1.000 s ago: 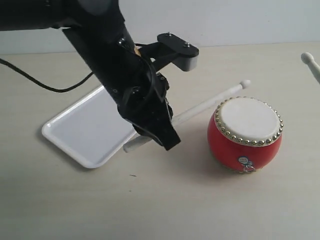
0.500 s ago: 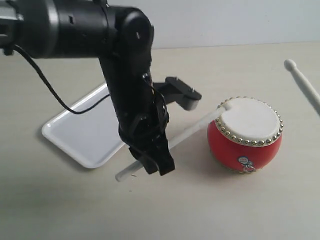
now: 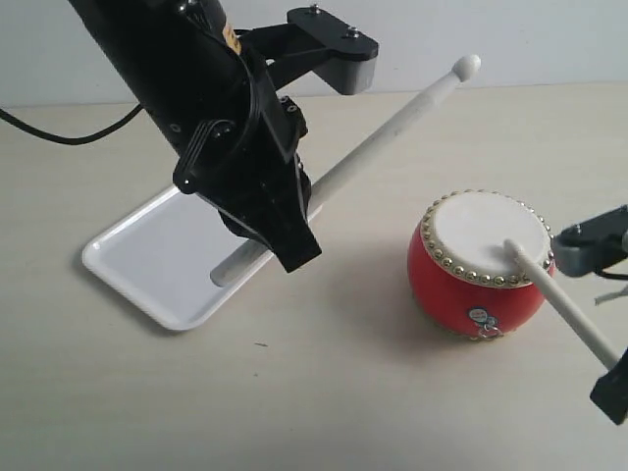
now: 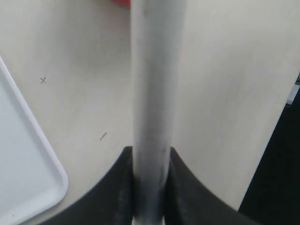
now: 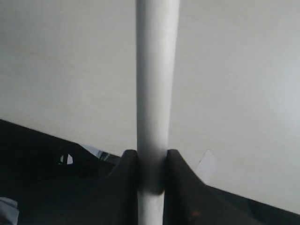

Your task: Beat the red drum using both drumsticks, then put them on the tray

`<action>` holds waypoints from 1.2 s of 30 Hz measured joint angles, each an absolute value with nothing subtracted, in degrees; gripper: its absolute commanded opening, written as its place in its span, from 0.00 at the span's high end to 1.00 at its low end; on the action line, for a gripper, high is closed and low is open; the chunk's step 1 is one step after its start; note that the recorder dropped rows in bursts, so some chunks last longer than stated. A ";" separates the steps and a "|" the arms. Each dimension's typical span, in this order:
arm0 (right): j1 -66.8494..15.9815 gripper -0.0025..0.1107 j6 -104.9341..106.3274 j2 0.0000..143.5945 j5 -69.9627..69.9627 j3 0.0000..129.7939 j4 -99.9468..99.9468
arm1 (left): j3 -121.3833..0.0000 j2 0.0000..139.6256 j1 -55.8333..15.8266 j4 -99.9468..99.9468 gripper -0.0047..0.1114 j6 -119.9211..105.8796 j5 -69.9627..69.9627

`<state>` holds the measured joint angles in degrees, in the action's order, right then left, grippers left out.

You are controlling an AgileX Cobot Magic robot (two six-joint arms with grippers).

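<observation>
The red drum (image 3: 479,280) with its cream skin stands right of centre on the table. My left gripper (image 3: 285,231) is shut on one drumstick (image 3: 392,126), which slants up with its tip raised high above and behind the drum. The left wrist view shows that drumstick (image 4: 154,84) clamped between the fingers of the left gripper (image 4: 149,187). At the right edge my right gripper (image 3: 610,378) is shut on the other drumstick (image 3: 554,294), whose tip rests on the drum skin. In the right wrist view this drumstick (image 5: 156,93) sits in the right gripper (image 5: 151,173). The white tray (image 3: 147,265) lies left, partly behind my left arm.
A black cable (image 3: 59,132) trails over the table at the far left. The tray's rounded corner (image 4: 28,159) shows beside the left fingers. Bare beige tabletop (image 3: 324,392) stretches in front of the drum and tray.
The left drumstick struck the drum's rim half a second ago and has since swung up, tip high. The right drumstick has come down from the upper right onto the drum skin.
</observation>
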<state>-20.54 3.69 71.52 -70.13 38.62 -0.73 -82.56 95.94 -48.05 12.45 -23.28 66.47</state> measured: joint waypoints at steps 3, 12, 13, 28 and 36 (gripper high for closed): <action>-20.54 0.98 3.21 68.90 -69.92 42.46 -1.01 | -82.56 95.94 -48.05 12.45 0.96 -23.28 66.58; -20.54 0.98 -0.41 53.94 -69.84 49.40 2.05 | -82.88 103.80 -50.33 12.45 0.96 -22.91 65.88; -20.54 0.98 -0.80 53.39 -69.94 49.40 2.42 | -83.34 105.30 -50.87 12.45 0.96 -22.91 65.75; -20.54 0.98 -1.51 51.94 -70.33 47.59 2.28 | -93.39 116.75 -50.94 12.54 0.96 -22.52 69.09; -20.54 0.98 0.60 60.63 -70.22 35.97 1.82 | -93.69 102.61 -50.90 10.93 0.96 -21.31 69.31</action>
<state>-20.54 0.60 60.63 -70.22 35.97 1.82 -93.69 102.61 -50.90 10.93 -21.31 69.31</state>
